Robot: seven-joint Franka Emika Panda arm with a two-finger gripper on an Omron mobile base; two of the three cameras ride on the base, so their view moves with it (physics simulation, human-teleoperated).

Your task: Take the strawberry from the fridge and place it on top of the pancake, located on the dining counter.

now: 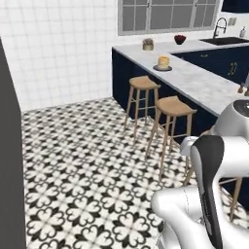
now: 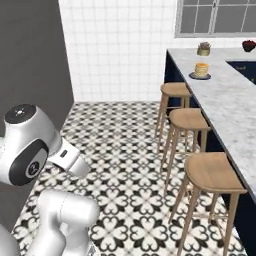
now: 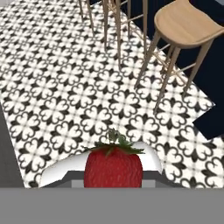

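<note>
Across the patterned floor (image 1: 87, 160), well apart from the arm: the dining counter (image 2: 225, 107), long, marble-topped, navy below, with three wooden stools (image 2: 212, 172) lined along its near side. Beside the left of the base, a tall grey slab, probably the fridge (image 2: 30, 60). Far down the counter, toward the window end, the pancake (image 1: 163, 62), a golden stack on a small dark plate, with a small potted plant (image 1: 148, 44) and a dark bowl of red fruit (image 1: 180, 39) beyond it. Close up in the hand view, the strawberry (image 3: 113, 168), red, green leaves uppermost, sitting right at the gripper (image 3: 113, 177). Finger tips themselves hidden behind the berry, so no sure reading of the jaws; judged clamped on it, since nothing else bears it above the floor.

Step in hand, as judged: carrying the berry to the counter. Worth doing slowly, hand level, no sharp swings, given so small a thing in the grip. Base best driven along the stools without clipping them, stopping abreast of the plate. Then down from straight above the stack, letting go only once touching or just above the top pancake, lest the berry roll off.
</note>
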